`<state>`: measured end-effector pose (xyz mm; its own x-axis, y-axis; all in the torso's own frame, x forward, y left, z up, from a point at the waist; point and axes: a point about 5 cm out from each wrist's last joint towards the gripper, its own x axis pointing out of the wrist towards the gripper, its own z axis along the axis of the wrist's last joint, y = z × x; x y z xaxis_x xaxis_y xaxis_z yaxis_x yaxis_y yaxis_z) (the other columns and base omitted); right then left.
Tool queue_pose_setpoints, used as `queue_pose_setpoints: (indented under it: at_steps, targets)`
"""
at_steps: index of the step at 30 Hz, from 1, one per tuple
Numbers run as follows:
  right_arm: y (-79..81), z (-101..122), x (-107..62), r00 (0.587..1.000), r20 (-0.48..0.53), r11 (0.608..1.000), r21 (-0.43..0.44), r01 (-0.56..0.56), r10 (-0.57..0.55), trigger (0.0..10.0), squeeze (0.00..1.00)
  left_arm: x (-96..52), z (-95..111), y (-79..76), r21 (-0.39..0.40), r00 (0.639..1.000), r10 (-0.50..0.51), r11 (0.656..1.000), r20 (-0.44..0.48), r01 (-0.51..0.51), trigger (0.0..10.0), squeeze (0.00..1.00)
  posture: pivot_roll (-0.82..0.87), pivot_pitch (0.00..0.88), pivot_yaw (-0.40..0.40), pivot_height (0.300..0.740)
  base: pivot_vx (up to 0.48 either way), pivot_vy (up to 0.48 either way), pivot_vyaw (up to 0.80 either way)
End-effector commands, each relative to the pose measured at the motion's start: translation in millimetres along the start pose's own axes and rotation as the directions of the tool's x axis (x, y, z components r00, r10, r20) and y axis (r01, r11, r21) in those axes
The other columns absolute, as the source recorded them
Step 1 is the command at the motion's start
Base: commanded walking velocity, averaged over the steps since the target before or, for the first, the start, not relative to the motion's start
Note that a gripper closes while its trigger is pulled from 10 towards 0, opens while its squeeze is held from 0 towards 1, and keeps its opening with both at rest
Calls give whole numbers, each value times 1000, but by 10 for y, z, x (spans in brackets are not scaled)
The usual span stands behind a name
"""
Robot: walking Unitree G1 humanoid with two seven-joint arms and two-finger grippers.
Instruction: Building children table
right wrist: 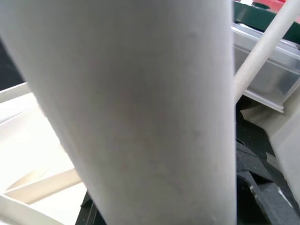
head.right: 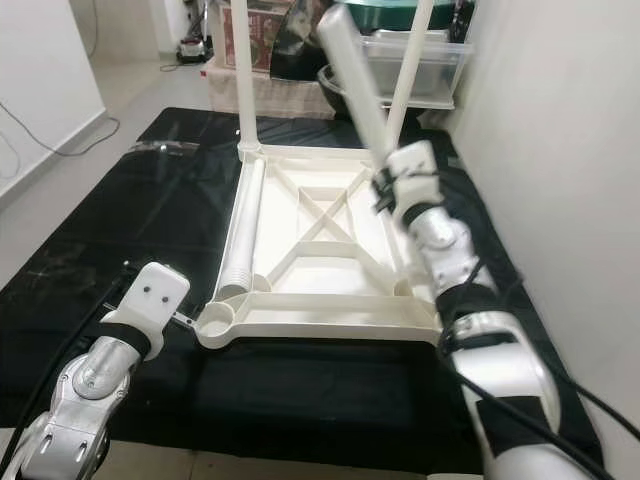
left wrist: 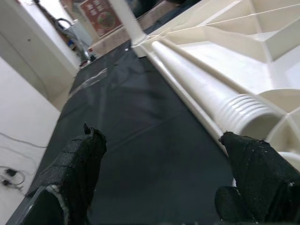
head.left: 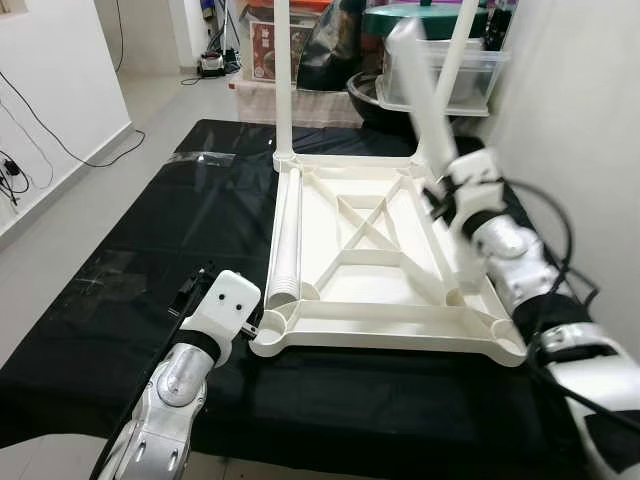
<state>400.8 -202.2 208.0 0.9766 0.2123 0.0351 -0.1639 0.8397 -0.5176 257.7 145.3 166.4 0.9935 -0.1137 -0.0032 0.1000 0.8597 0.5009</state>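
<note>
A white plastic table top (head.left: 385, 250) lies upside down on a black cloth (head.left: 170, 230). Upright legs stand in its far left corner (head.left: 283, 80) and far right corner (head.left: 458, 50). A loose ribbed-end leg (head.left: 288, 240) lies inside the top along its left side, and is close up in the left wrist view (left wrist: 211, 93). My right gripper (head.left: 450, 195) is shut on another white leg (head.left: 422, 90), held tilted above the far right part of the top; it is blurred. My left gripper (left wrist: 164, 187) is open at the near left corner socket (head.left: 270, 325), one finger (left wrist: 70, 173) over the cloth.
A clear storage box (head.left: 475, 70), a dark bowl (head.left: 368, 95) and a printed carton (head.left: 265, 50) crowd a low, covered stand beyond the cloth. A white wall (head.left: 585, 100) runs close along the right. Cables (head.left: 20, 170) lie on the tiled floor at left.
</note>
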Motion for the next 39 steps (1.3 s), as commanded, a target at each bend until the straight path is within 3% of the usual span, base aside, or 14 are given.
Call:
queue_pose_setpoints:
  at_steps: [1,3,7,10,11,13,16,20,21,30,39]
  targets:
    - [117,-72,-17,999,-6,999,13,-42,42,0,0,-9,-54,33,15,1000,8,1000,-18,-8,10000,0,112,0,-110,740,0,0,0]
    - [250,-133,-32,996,-16,996,30,-85,85,0,0,-14,-87,80,22,999,21,1000,-27,-21,10000,0,111,0,-109,740,0,0,0]
    - [308,-176,-42,994,-29,993,56,-103,104,0,0,-15,-97,91,24,999,27,999,-31,-26,10000,0,111,0,-109,740,0,0,0]
    - [420,-218,-35,991,-44,965,237,-113,126,0,0,-3,-90,97,15,999,32,999,-30,-32,10000,0,111,0,-109,740,0,0,0]
    - [420,-218,-35,991,-44,965,237,-113,126,0,0,-3,-90,97,15,999,32,999,-30,-32,10000,0,111,0,-109,740,0,0,0]
    - [512,-203,3,990,-55,893,440,-94,131,0,0,12,-87,106,7,999,36,999,-29,-36,10000,0,107,0,-110,740,0,0,0]
    - [661,-48,77,988,-15,811,573,-116,152,0,0,38,-81,126,-2,999,45,999,-28,-45,10000,0,101,0,-109,740,0,0,0]
    - [801,151,124,981,60,800,571,-184,182,0,0,58,-71,131,-6,998,50,999,-26,-50,10000,0,101,0,-109,740,0,0,0]
    - [938,250,139,972,98,790,568,-232,215,0,0,69,-72,127,-7,998,51,999,-26,-51,10000,0,98,0,-111,740,0,0,0]
    - [1288,442,135,948,144,742,593,-312,283,0,0,80,-83,146,-12,997,66,998,-29,-67,10000,0,103,0,-123,740,0,0,0]
    - [1407,752,162,929,227,713,595,-371,293,0,0,97,-78,133,-11,998,66,998,-24,-66,10000,0,99,0,-124,740,0,0,0]
